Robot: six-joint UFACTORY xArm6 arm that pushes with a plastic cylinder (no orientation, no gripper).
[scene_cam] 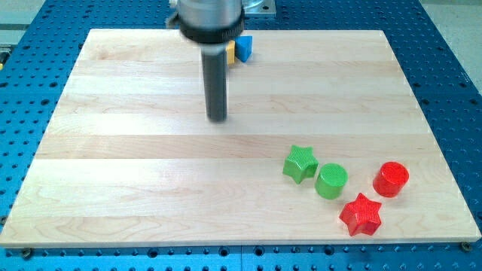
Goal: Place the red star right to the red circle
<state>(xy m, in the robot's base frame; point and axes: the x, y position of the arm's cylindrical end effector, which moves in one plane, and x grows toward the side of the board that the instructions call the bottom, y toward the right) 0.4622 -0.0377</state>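
Camera view: wooden board (pixel 151 150) on blue perforated table (pixel 452 60). Rod upright, my tip (pixel 217 118) resting on bare wood in upper-middle of board, touching no block, pushing nothing, carrying nothing. Red star (pixel 361 214) near view's bottom right, well apart from tip; lies down and toward view's right from tip, on a long diagonal. Red circle (pixel 391 179) just above and slightly right of star, near but apparently not touching. Star therefore sits below-left of circle, not yet on its right side. Green circle (pixel 331 181) just up-left of star, green star (pixel 300 163) beside that, both roughly between tip and red star along the diagonal. Blue block (pixel 244 47) and a yellow block (pixel 230 54) at view's top, partly hidden behind rod; shapes not resolvable. Judgement: direct diagonal approach risks ploughing through green pair; approach from star's left or bottom-left side probably needed, pushing rightward under circle, then up.
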